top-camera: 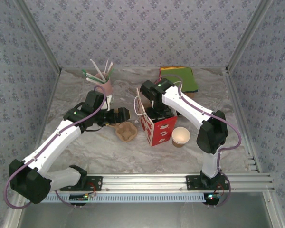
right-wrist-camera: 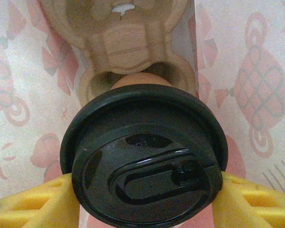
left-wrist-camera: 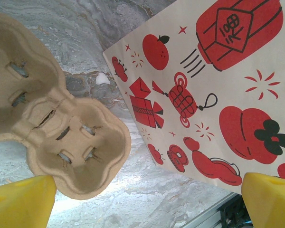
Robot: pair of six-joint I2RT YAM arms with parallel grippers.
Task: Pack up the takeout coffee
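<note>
The takeout coffee (right-wrist-camera: pixel 145 161), a brown cup under a round black lid, hangs inside the red-and-cream paper bag (top-camera: pixel 159 129). My right gripper (right-wrist-camera: pixel 145 202) is shut on it, one yellow finger on each side of the lid. Below the cup, inside the bag, lies a moulded cardboard carrier (right-wrist-camera: pixel 128 42). From above, the right gripper (top-camera: pixel 156 111) reaches down into the bag's open top. My left gripper (top-camera: pixel 118 115) stands open just left of the bag, over the table. In the left wrist view the left gripper (left-wrist-camera: pixel 145 202) has nothing between its yellow fingers.
A second cardboard cup carrier (top-camera: pixel 126 131) lies on the marble table left of the bag (left-wrist-camera: pixel 204 85). A lidless brown cup (top-camera: pixel 180 137) stands right of the bag. A pink cup of straws (top-camera: pixel 104 88) stands at the back left. Coloured cloths (top-camera: pixel 178 78) lie at the back right.
</note>
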